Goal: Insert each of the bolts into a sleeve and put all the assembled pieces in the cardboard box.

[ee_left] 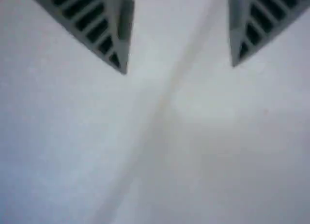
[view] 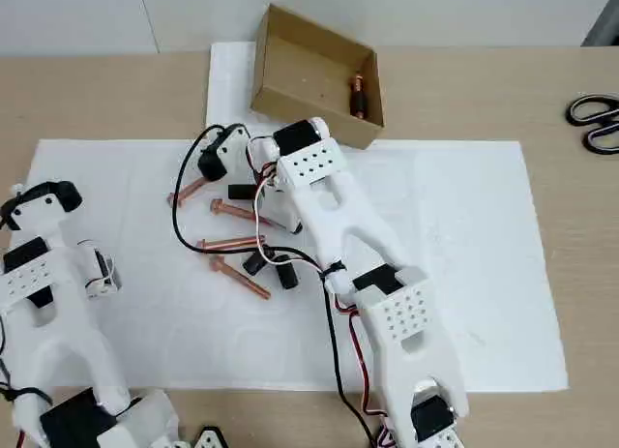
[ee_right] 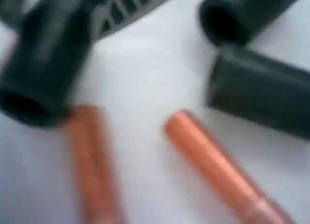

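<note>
The cardboard box (view: 290, 51) stands at the back of the table, with one copper-and-black assembled piece (view: 358, 97) lying inside. Several copper bolts (view: 230, 243) and black sleeves (view: 287, 277) lie scattered on the white paper in front of it. My right gripper (view: 266, 189) hangs low over this pile. In its wrist view, two bolts (ee_right: 218, 166) (ee_right: 92, 166) and three sleeves (ee_right: 43, 64) (ee_right: 264, 96) lie close below. My left gripper (ee_left: 177, 50) (view: 100, 272) is open over bare paper at the left, with nothing between its fingers.
A large white paper sheet (view: 464, 254) covers the middle of the wooden table. Scissors (view: 595, 122) lie at the far right edge. The right arm's black cable (view: 184, 225) loops over the bolts. Bare paper spreads to the right of the right arm.
</note>
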`<move>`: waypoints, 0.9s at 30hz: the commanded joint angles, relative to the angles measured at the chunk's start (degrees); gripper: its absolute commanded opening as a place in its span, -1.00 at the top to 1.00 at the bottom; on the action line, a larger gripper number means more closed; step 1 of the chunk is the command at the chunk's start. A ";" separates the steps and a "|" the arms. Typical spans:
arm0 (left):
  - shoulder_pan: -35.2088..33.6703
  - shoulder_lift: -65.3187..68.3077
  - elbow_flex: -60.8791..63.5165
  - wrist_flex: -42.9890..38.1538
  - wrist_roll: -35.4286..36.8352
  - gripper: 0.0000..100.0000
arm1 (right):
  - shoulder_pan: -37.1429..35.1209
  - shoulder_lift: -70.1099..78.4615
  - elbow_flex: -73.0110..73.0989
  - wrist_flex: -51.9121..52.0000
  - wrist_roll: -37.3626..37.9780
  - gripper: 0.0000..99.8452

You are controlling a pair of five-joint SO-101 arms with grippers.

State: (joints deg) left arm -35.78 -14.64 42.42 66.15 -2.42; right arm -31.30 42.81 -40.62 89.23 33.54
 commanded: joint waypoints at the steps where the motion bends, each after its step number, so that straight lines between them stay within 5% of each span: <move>1: -0.35 -2.55 -0.84 0.97 -0.18 0.73 | 0.66 0.75 -2.20 -2.86 -0.79 0.92; 12: -0.26 -2.55 -0.84 0.97 -0.09 0.73 | 0.31 5.58 -2.20 -1.80 -0.79 0.91; 20: -0.26 -2.46 -0.40 0.97 -0.09 0.73 | -0.92 5.58 -2.20 1.10 -0.79 0.50; 23: -0.18 -2.46 -0.40 1.05 -0.09 0.73 | -0.84 5.76 -2.20 0.66 -0.97 0.58; 27: 0.09 -2.46 -0.40 1.05 -0.09 0.73 | -0.75 5.76 -2.20 1.10 -1.05 0.95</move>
State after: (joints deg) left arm -35.96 -14.73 42.42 66.86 -2.42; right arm -32.00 48.44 -42.90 89.41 33.10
